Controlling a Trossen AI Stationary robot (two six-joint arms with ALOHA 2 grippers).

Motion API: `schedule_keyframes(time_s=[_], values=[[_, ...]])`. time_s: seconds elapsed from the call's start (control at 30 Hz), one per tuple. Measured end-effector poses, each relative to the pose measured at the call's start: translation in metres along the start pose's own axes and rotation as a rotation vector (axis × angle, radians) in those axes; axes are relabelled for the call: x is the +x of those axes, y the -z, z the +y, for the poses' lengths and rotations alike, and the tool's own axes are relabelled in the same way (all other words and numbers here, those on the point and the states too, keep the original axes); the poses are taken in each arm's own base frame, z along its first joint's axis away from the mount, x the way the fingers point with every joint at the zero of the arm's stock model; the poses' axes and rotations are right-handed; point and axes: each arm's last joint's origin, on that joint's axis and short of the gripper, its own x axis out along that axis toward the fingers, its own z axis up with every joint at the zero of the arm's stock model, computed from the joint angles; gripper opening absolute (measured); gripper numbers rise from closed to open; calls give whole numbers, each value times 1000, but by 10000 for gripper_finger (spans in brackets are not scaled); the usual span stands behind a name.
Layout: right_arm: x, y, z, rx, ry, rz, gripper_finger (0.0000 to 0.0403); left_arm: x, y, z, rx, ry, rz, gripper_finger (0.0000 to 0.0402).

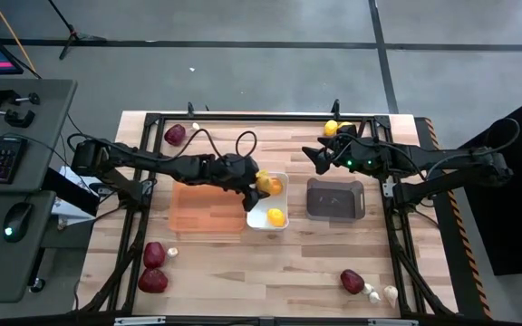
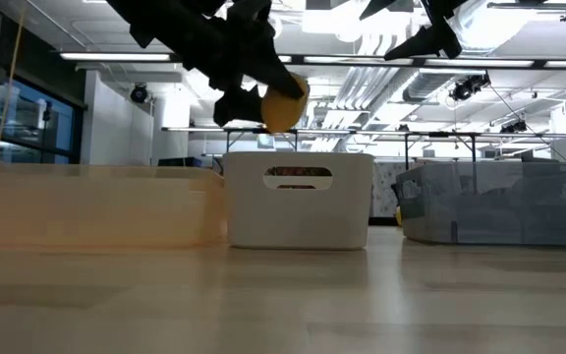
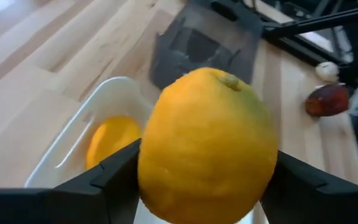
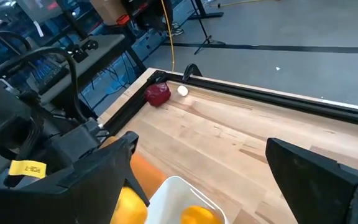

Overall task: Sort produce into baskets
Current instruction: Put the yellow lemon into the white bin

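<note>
Filling the left wrist view, a yellow-orange lemon is sitting between the left gripper's two dark fingers, which are touching its sides and grasping it above the white bin. In the low view this lemon is hanging clear above the bin's rim.

Going left to right across the table in the high view: two dark red pieces are lying near the front left corner with a small white bulb just beside them, and another dark red piece is sitting near the far left edge. Next, the orange tray is lying flat, touching the white bin on its right. Inside that bin an orange fruit and a yellow one are resting.

Right of the bin, the dark grey bin is standing apart from it. Above and behind it the right gripper is hovering with its jaws released wide and nothing between them. A yellow piece is lying near the far edge beside that arm. At the front right, one dark red piece is lying with garlic-like bulbs just beside it.
</note>
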Motion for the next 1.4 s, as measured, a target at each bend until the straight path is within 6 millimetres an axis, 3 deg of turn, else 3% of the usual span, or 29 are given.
schedule_keyframes(time_s=[0.2,0.47,0.57,0.7,0.87,1.1,1.2,1.4], values=[[0,0,0,16,0,0,367,0,-3,-3,8,48,-19,291],[0,7,-2,102,-30,118,367,-7,5,1,-83,6,87,296],[4,9,-17,256,116,144,367,-7,15,4,-89,-9,191,296],[21,0,-55,294,335,184,367,-8,16,6,-156,12,230,296],[55,-17,-110,274,489,281,367,-15,-17,11,-251,90,58,296],[103,-17,-189,341,733,373,367,-37,-74,33,-258,14,-67,296],[123,-10,-208,402,747,388,367,-52,-93,47,-193,-53,-53,296],[159,4,-221,484,778,394,367,-82,-122,80,4,-171,-47,296]])
